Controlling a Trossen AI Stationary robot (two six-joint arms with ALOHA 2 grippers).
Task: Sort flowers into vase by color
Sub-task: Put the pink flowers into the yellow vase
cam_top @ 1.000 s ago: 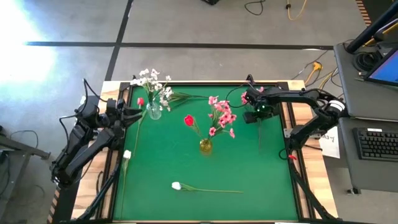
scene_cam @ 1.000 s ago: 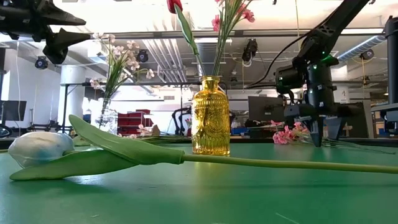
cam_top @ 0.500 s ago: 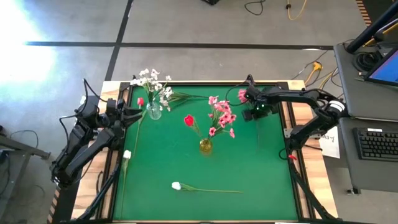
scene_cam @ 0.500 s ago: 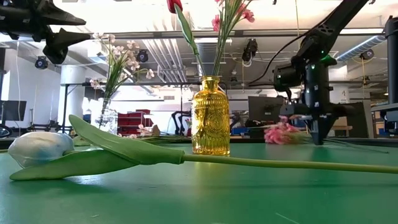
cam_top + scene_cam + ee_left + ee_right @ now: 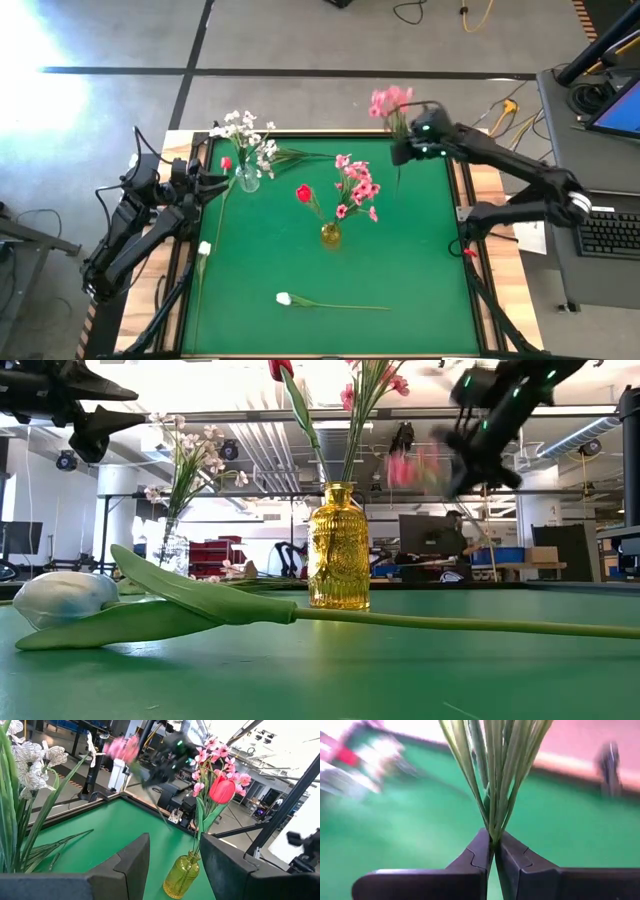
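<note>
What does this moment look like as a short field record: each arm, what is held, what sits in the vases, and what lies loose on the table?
right gripper: shut on the stem of a pink flower spray, raised above the table's far right corner
left gripper: hangs over the table's left edge near the clear vase; fingers apart, nothing between them
yellow vase: mid-table, holds a red tulip and pink sprays
clear vase: far left, holds white blossom sprays
loose on the green mat: two white tulips, one at the near edge, one at the left edge
</note>
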